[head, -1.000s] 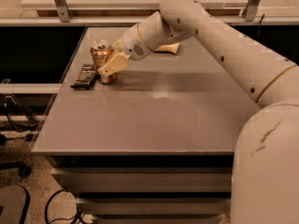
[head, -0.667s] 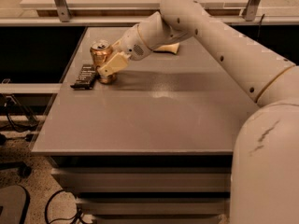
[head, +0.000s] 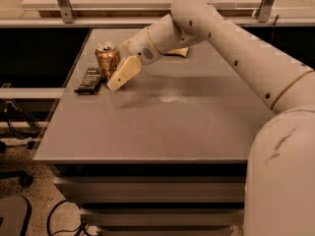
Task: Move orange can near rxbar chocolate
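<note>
Camera view, sole view on record. The grey table (head: 162, 122) fills the centre of the view. The orange can (head: 107, 58) stands upright on the table's far-left quarter, at about 10 o'clock from the table's middle, silver top showing. The rxbar chocolate (head: 89, 80) lies flat just beside the can, at about 8 o'clock from it, close to the table's left edge; whether wrapper and can touch cannot be determined. The white arm (head: 221, 38) enters from the lower right and reaches across the table toward 10 o'clock. The gripper (head: 118, 77) sits low over the surface at about 4 o'clock from the can, its pale tip angled down toward 7 o'clock and lying against or directly in front of the can's right side. It stands fully open and does not have hold of the can. A pale yellow sponge (head: 178, 52) lies at 12 o'clock on the table, partly covered by the arm, well apart from the can. Cables (head: 59, 220) lie on the floor at 7 o'clock.
</note>
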Tool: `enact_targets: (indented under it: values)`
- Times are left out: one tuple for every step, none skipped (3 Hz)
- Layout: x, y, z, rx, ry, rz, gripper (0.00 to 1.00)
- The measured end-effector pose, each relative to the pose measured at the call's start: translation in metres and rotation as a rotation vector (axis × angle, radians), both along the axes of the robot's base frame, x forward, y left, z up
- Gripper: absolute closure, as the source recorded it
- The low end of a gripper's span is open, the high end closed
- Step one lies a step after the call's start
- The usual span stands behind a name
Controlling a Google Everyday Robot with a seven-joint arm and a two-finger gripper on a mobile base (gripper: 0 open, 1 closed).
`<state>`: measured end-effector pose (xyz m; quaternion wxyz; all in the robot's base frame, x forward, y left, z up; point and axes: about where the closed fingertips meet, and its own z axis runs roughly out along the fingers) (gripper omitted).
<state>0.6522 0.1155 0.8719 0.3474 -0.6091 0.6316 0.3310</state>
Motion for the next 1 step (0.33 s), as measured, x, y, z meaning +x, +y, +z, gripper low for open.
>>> enact_targets:
  values:
    - [-0.0025,0.0011,0.0012,-0.006,-0.001,0.012,0.0]
